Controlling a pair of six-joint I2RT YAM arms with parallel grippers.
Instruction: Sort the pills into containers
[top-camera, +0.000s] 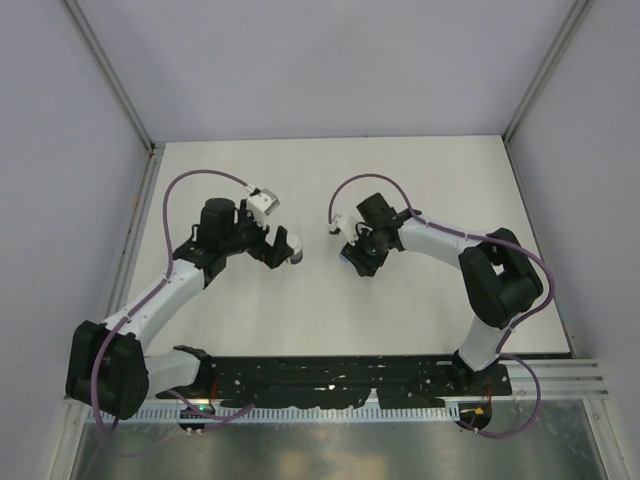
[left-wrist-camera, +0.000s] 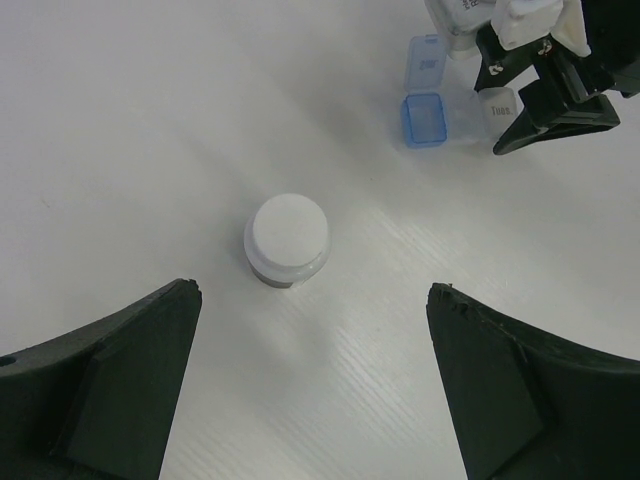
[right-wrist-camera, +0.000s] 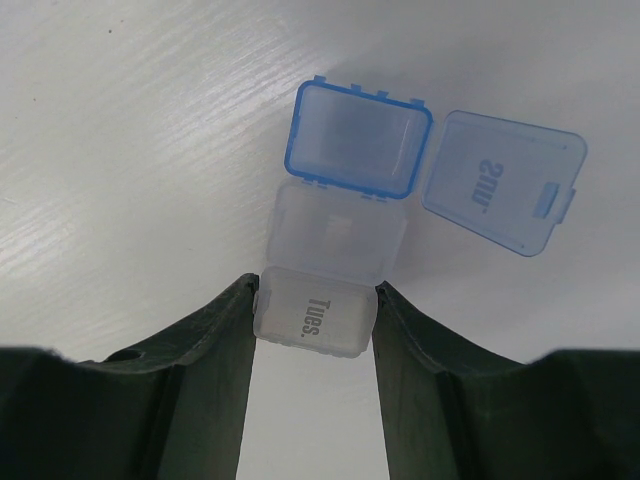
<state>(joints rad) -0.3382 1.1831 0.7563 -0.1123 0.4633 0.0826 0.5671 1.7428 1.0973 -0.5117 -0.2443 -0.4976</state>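
Note:
A round dark bottle with a white cap (left-wrist-camera: 287, 240) stands upright on the white table, just ahead of my left gripper (left-wrist-camera: 315, 288), which is open and empty; the bottle lies beyond the fingertips. My right gripper (right-wrist-camera: 317, 288) is shut on the closed "Tues." compartment (right-wrist-camera: 315, 312) of a small clear pill box (right-wrist-camera: 340, 228). Joined to it is a blue pill box (right-wrist-camera: 358, 140) with its "Sun" lid (right-wrist-camera: 500, 183) open. Both boxes look empty. They also show in the left wrist view (left-wrist-camera: 424, 118), with the right gripper (left-wrist-camera: 545, 90) over them. No pills are in view.
In the top view the left gripper (top-camera: 282, 250) and the right gripper (top-camera: 358, 258) face each other at mid-table, a hand's width apart. Grey walls close off the back and both sides of the white table (top-camera: 330, 170).

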